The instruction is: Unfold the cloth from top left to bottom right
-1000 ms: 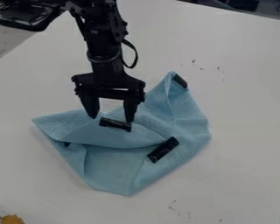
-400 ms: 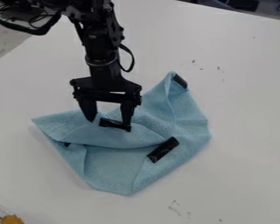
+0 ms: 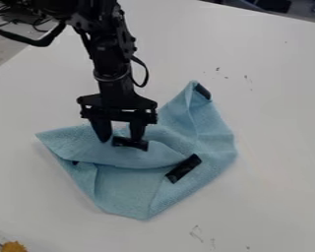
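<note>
Light blue cloth [image 3: 124, 189] is laid, partly folded, across the desk [image 3: 272, 133], left of centre to the middle. Above its left part the hand [image 3: 120, 141] is held pointing down, fingers parted partway; whether any cloth is gripped cannot be told. By the fingertips a black strip [image 3: 130, 143] is seen, with others farther right and at the raised upper corner.

The cloth [image 3: 127, 189] is matt, with a finely rough, towel-like weave. The black strips [image 3: 184, 168] on it look smooth, like tape, with a faint shine. The tabletop [image 3: 265, 123] is smooth. The gripper [image 3: 120, 140] looks like hard, mostly matt plastic.
</note>
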`<state>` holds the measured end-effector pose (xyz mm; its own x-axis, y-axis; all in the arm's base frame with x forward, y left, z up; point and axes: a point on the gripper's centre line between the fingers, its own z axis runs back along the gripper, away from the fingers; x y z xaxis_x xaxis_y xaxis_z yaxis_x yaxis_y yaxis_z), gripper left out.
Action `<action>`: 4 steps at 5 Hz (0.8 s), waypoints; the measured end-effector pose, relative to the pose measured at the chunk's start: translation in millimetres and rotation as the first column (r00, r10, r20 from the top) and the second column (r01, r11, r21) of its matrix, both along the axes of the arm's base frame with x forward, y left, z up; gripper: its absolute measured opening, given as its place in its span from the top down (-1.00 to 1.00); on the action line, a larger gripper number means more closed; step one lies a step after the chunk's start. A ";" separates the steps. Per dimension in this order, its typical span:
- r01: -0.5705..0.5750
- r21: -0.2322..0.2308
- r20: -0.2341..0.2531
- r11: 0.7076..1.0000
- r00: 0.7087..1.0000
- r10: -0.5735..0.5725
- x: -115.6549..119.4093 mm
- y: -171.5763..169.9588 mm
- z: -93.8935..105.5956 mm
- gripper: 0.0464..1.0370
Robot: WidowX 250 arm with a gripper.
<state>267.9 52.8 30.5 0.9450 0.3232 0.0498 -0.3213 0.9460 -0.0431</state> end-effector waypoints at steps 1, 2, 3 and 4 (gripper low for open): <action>0.005 -0.004 -0.004 1.000 1.000 -0.005 -1.2 -0.8 -1.3 0.36; 0.002 0.000 -0.014 1.000 1.000 -0.002 -3.2 -0.2 -1.3 0.77; 0.000 0.012 -0.016 1.000 1.000 0.000 -5.3 0.8 5.1 0.97; 0.003 0.020 -0.038 1.000 0.999 -0.003 -7.6 0.8 9.5 0.99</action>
